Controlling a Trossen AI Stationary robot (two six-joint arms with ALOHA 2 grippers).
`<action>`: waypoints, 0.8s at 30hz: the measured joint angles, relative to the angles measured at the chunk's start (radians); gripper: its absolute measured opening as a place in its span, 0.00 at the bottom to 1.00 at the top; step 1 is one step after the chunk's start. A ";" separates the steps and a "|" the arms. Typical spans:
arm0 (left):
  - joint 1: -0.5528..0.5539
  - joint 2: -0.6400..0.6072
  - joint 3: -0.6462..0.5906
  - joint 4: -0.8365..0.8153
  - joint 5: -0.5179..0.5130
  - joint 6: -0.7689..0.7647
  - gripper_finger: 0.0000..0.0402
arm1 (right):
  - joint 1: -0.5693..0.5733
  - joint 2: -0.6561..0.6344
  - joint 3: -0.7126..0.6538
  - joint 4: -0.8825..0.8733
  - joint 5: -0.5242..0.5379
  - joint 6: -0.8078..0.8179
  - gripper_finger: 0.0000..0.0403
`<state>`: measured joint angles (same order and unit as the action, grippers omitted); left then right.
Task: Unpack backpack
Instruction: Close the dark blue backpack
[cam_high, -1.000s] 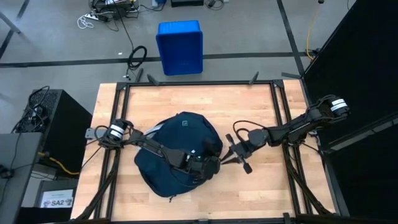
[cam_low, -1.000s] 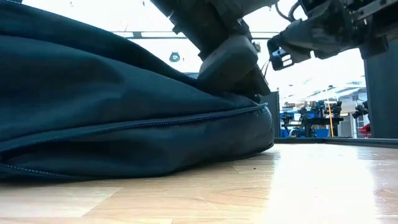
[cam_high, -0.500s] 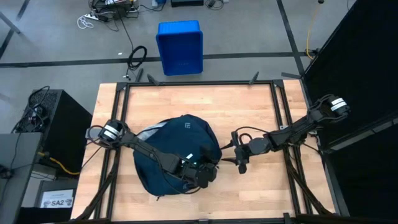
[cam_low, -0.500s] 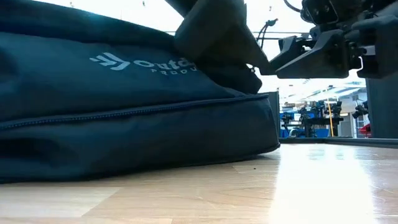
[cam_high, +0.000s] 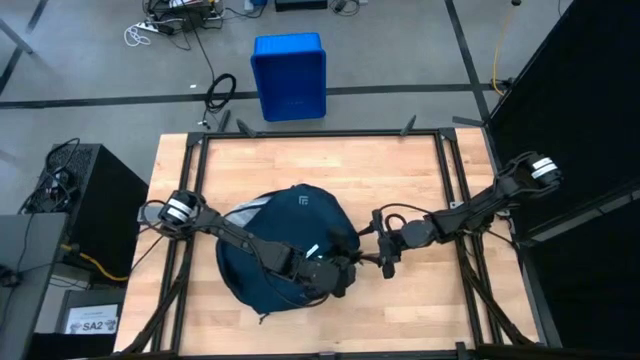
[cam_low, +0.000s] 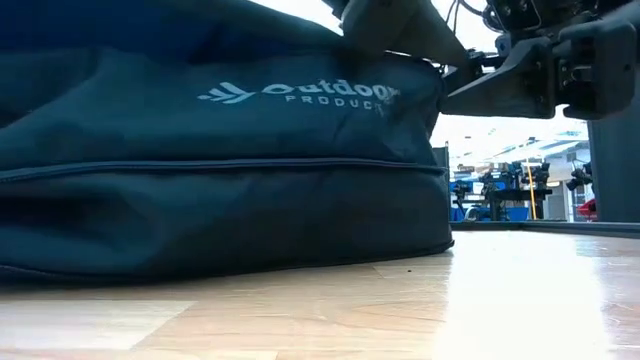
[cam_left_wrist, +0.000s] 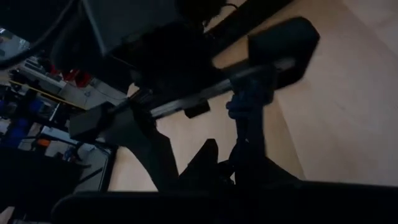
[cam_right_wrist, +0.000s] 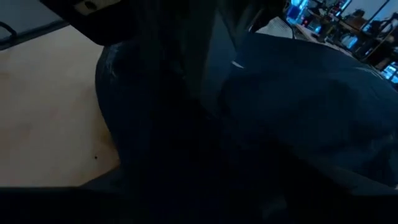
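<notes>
We see the backpack (cam_high: 285, 250) lying mid-table, nearer the front edge. Our left gripper (cam_high: 335, 277) is over the bag's right front part, fingers together, seemingly pinching fabric. Our right gripper (cam_high: 370, 258) sits just beside the bag's right edge; its fingers' spread we cannot tell.
</notes>
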<state>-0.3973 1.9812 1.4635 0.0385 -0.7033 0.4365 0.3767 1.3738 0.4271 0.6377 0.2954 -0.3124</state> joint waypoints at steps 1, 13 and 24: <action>0.000 0.000 0.000 0.004 0.000 0.002 0.00 | -0.001 0.012 0.000 0.017 -0.006 -0.013 0.61; -0.015 0.000 0.000 -0.061 -0.002 -0.012 0.00 | -0.006 0.303 0.123 0.141 0.061 -0.201 0.36; -0.090 -0.075 0.002 -0.320 -0.011 -0.265 0.00 | 0.002 0.220 0.133 0.094 0.070 -0.160 0.01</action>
<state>-0.4871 1.9061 1.4654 -0.2813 -0.7139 0.1715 0.3782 1.5936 0.5599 0.7321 0.3653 -0.4725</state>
